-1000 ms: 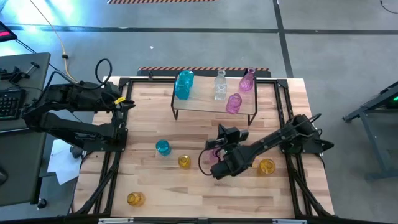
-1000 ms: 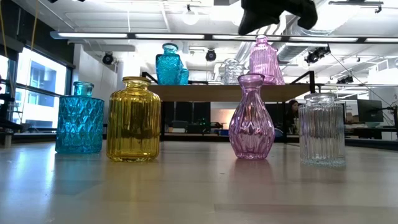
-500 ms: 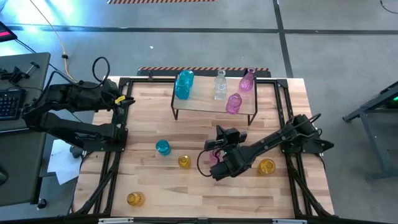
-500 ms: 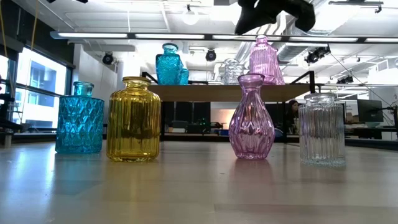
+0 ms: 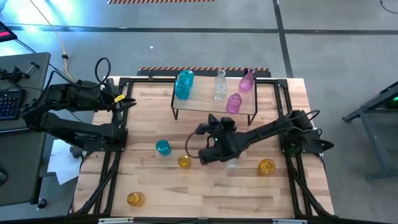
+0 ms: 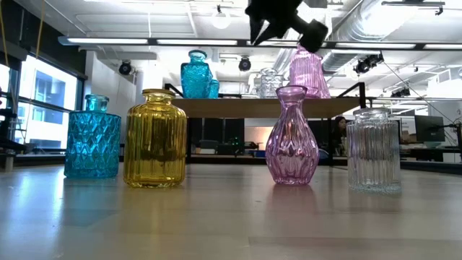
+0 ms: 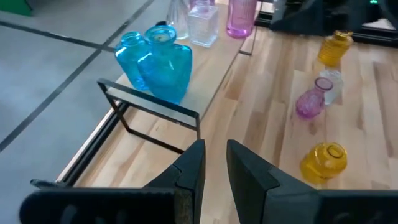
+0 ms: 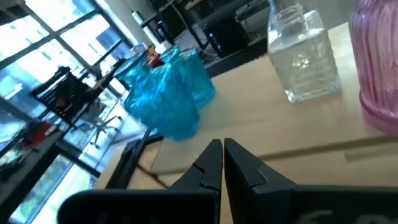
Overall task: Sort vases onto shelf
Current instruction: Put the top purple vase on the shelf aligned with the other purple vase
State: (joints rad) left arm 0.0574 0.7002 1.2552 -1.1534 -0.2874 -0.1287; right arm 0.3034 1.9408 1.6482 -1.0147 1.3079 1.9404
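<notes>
— Glass all round, so what should the right tool (image 5: pixel 200 154) mind? Its fingers are pressed together, holding nothing, above the counter (image 5: pixel 205 196) between the shelf (image 5: pixel 205 104) and the loose vases.

— Mind the hardness and slickness, I'd judge: light, rigid, no give, and apt to tip or crack. The pink vase (image 6: pixel 291 137) pinches in to a thin neck above a round belly; that neck looks the safest hold.

— Where do they stand?

— Teal vases (image 5: pixel 184 84), a clear bottle (image 5: pixel 220 85) and two pink ones are on the shelf by the far edge. A teal jar (image 5: pixel 163 147), amber jar (image 5: pixel 184 162), the pink vase and a clear jar (image 6: pixel 373 150) wait mid-counter.

— The left tool (image 7: pixel 211 163)?

— Parked at the left edge, fingers narrowly apart, empty.
</notes>
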